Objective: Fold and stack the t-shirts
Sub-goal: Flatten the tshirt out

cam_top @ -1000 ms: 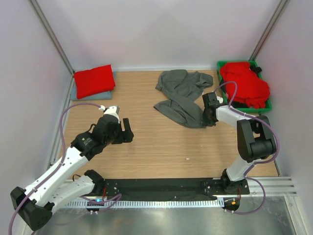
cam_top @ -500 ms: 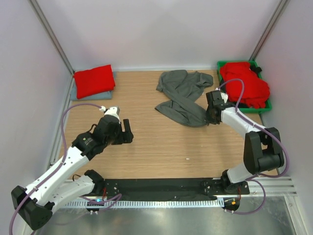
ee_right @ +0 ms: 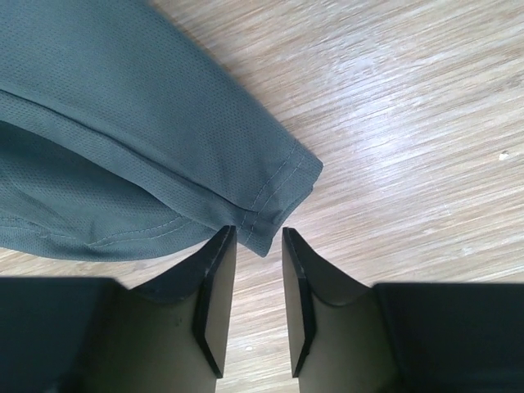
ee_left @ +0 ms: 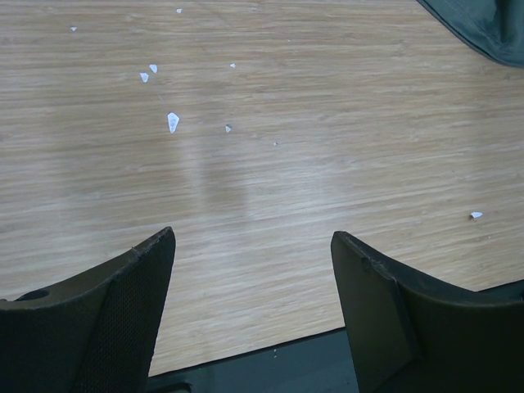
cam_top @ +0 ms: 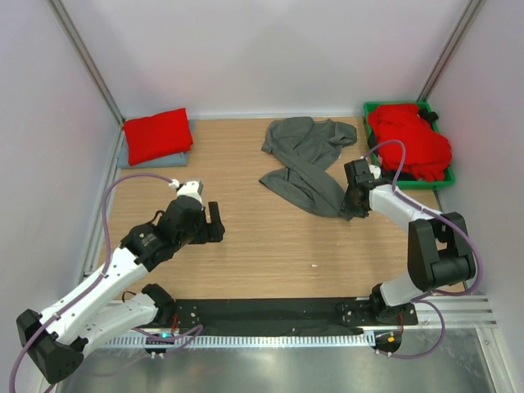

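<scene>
The dark charcoal grey t-shirt (cam_top: 303, 160) lies crumpled at the back middle of the wooden table. My right gripper (cam_top: 350, 209) is at its lower right corner. In the right wrist view the jaws (ee_right: 258, 237) stand a narrow gap apart, and the hemmed corner of the shirt (ee_right: 123, 106) lies just at their tips, not pinched. My left gripper (cam_top: 214, 221) is open and empty over bare wood left of centre (ee_left: 254, 246). A folded red t-shirt (cam_top: 155, 135) lies on a pale blue-grey one (cam_top: 124, 155) at the back left. More red t-shirts (cam_top: 409, 139) are heaped in the bin.
The green plastic bin (cam_top: 372, 110) stands at the back right corner. A black mat (cam_top: 270, 311) runs along the near edge between the arm bases. Small white specks (ee_left: 173, 122) dot the wood. White walls and metal posts enclose the table.
My right gripper moved a little away along the shirt's edge, then back toward me to the corner; the shirt's lower edge shifted with it. The left arm barely moved.
</scene>
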`<state>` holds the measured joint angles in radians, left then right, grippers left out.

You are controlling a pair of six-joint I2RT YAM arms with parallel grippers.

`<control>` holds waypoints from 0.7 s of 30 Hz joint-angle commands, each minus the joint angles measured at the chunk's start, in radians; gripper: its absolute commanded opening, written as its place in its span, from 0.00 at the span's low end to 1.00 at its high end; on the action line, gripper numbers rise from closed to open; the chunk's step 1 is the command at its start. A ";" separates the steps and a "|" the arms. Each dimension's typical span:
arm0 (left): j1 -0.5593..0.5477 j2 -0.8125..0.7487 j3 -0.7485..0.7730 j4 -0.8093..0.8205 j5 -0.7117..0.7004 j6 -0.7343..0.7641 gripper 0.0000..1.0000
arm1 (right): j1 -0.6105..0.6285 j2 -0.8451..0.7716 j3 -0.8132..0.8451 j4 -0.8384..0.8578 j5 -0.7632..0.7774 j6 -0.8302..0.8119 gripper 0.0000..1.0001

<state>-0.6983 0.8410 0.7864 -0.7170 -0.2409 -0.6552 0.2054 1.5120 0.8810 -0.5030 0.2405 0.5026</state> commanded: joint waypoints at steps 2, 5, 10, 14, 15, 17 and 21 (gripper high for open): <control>-0.012 -0.013 -0.004 -0.001 -0.040 -0.017 0.78 | -0.014 0.005 -0.002 0.030 0.010 -0.006 0.38; -0.017 -0.010 -0.006 -0.001 -0.044 -0.015 0.79 | -0.014 0.016 -0.004 0.035 -0.001 -0.007 0.40; -0.023 -0.005 -0.007 -0.001 -0.052 -0.018 0.78 | -0.014 0.036 -0.025 0.067 -0.027 -0.004 0.40; -0.032 -0.005 -0.007 -0.002 -0.061 -0.020 0.78 | -0.014 0.051 -0.033 0.083 -0.030 -0.004 0.38; -0.033 -0.005 -0.007 -0.002 -0.063 -0.020 0.79 | -0.015 0.053 -0.034 0.089 -0.030 -0.003 0.37; -0.036 -0.002 -0.007 -0.002 -0.067 -0.021 0.79 | -0.014 0.057 -0.033 0.089 -0.029 -0.004 0.33; -0.041 0.000 -0.009 -0.004 -0.072 -0.021 0.79 | -0.014 0.047 -0.031 0.083 -0.023 -0.004 0.25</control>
<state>-0.7319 0.8421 0.7811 -0.7208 -0.2817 -0.6567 0.1944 1.5673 0.8467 -0.4397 0.2096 0.5003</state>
